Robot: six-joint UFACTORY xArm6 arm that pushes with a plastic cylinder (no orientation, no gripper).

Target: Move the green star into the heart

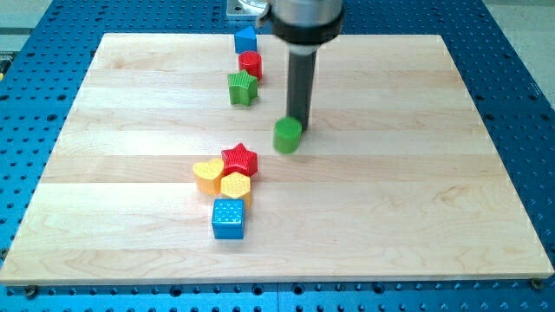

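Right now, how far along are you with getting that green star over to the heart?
Nothing looks done yet: the green star sits near the view's top, far from the yellow heart. In hand: my tip is beside a green round block, right of the star. Left: get behind the star and push it down to the heart.

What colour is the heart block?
Yellow. The heart lies beside the red star, shown in the camera view, the only one.
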